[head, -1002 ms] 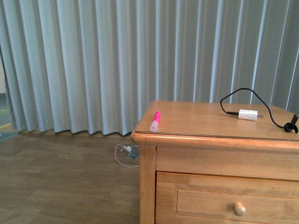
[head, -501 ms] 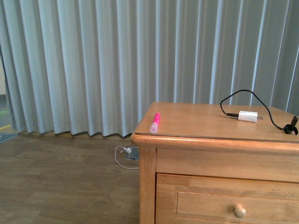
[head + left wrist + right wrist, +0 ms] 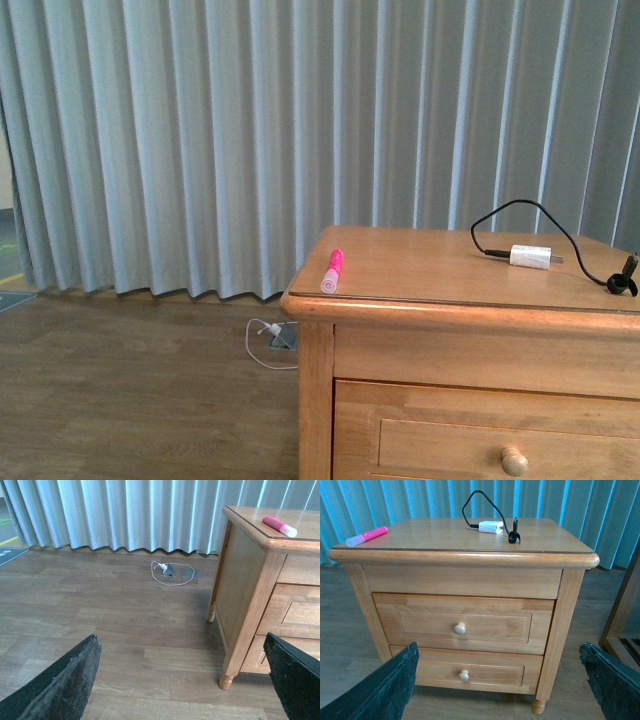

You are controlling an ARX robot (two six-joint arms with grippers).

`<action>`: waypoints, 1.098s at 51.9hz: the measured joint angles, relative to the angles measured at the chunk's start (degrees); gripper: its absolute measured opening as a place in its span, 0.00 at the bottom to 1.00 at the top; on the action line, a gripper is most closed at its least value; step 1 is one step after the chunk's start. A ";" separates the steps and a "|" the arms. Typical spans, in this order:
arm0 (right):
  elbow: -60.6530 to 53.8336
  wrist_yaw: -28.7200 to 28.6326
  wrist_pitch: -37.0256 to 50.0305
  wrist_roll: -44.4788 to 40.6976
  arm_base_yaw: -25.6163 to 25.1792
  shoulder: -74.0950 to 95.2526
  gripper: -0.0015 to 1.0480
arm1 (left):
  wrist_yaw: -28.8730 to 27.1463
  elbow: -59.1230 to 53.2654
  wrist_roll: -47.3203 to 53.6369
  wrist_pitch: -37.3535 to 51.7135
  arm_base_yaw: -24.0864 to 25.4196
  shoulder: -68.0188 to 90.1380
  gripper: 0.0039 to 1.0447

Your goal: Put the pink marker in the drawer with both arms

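Front view: neither arm shows. The pink marker lies flat on the nightstand top at its front-left corner, pale cap end nearly at the front edge. It is in the open with nothing touching it, so it looks easy to grab from above. A white charger with its black cable sits well apart toward the right edge, clear of the marker. The drawer under the top is closed, knob facing out. It has to be pulled open before the marker can go in, which is likely why two arms are needed.

Left wrist view: the left gripper has its jaws spread wide and holds nothing; only floor lies between the fingers. It hangs low, off the nightstand's left side. The marker shows up on the top's near corner, well apart from the gripper. This arm is on the marker's side, so it is probably the one to pick it.

Right wrist view: the right gripper is also wide open and empty, squared up to the nightstand front but well back from it. The drawer and its knob sit roughly centred between the fingers, which suggests this arm is lined up for the pull. A lower drawer is closed too. The marker and charger rest on top, apart.

Judgement: very start, nothing grasped, drawer not yet opened.
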 joint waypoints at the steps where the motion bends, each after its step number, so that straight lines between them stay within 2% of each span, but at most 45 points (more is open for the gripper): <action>1: 0.00 0.00 0.02 0.00 0.00 0.02 0.92 | 0.00 0.00 0.00 0.00 0.00 0.00 0.95; 7: 0.00 0.00 0.00 -0.02 0.00 0.02 0.92 | 0.00 0.00 0.00 0.00 0.00 0.00 0.95; 8: 0.24 0.72 -0.98 -0.07 0.20 0.48 0.92 | 0.00 0.00 0.00 0.00 0.00 0.00 0.95; 11: 3.98 3.93 -10.97 -0.02 1.70 5.79 0.92 | 0.00 0.00 0.00 0.00 0.00 0.00 0.95; 15: 4.85 4.66 -12.76 0.26 2.71 11.67 0.92 | 0.00 0.00 0.00 0.00 0.00 0.00 0.95; 21: 6.25 5.51 -5.31 0.28 4.72 22.18 0.92 | 0.00 0.00 0.00 0.00 0.00 0.00 0.95; 35: 14.36 5.75 23.10 2.34 6.71 60.50 0.92 | 0.00 0.00 0.00 0.00 0.00 0.00 0.95; 46: 22.93 9.20 34.45 3.74 10.16 82.40 0.92 | 0.00 0.00 0.00 0.00 0.00 0.00 0.95; 57: 30.45 12.15 42.88 4.22 13.05 96.50 0.92 | 0.00 0.00 0.00 0.00 0.00 0.00 0.95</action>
